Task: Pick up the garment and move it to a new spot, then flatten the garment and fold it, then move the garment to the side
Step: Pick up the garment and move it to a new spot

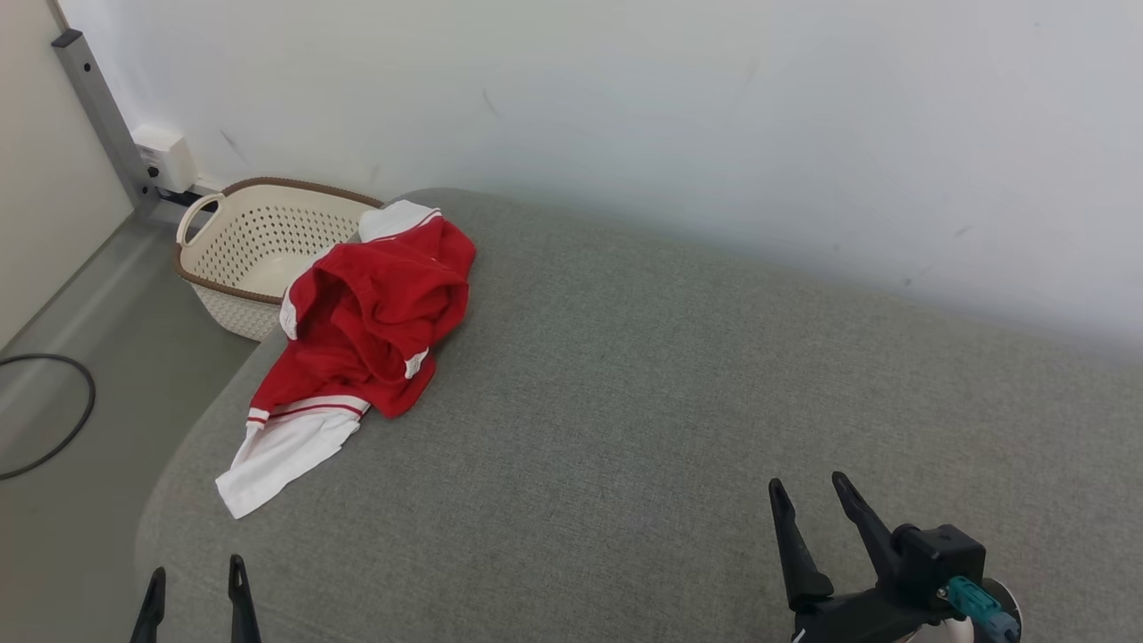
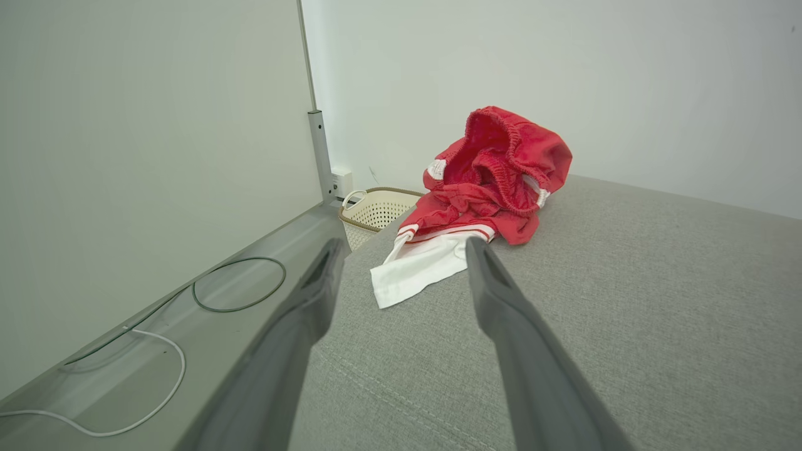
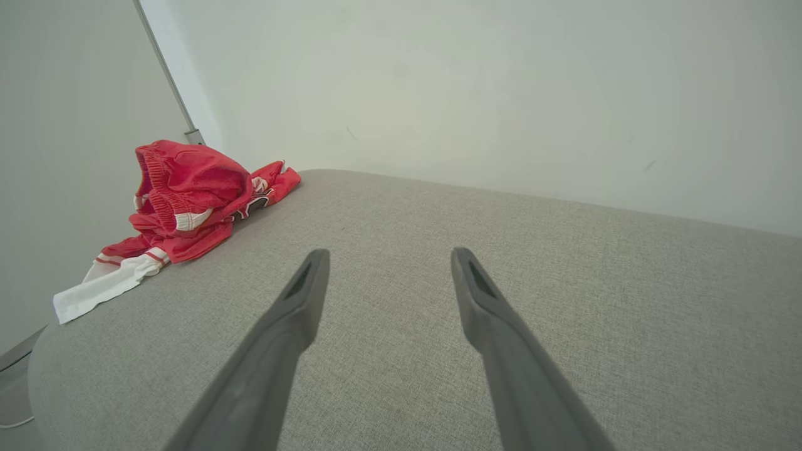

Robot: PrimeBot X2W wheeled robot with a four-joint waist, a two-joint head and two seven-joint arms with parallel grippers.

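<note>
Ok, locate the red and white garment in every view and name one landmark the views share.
Head view: garment upper left on the grey cushion, beside the basket.
Left wrist view: garment upper centre.
Right wrist view: garment at left, mid-height.
Shared landmark: metal post in the wall corner behind it.

A: Any writing you can read here?

B: None. The red garment [image 3: 194, 181] has a small dark print [image 3: 255, 202] showing in the right wrist view, but it is too small to make out.
</note>
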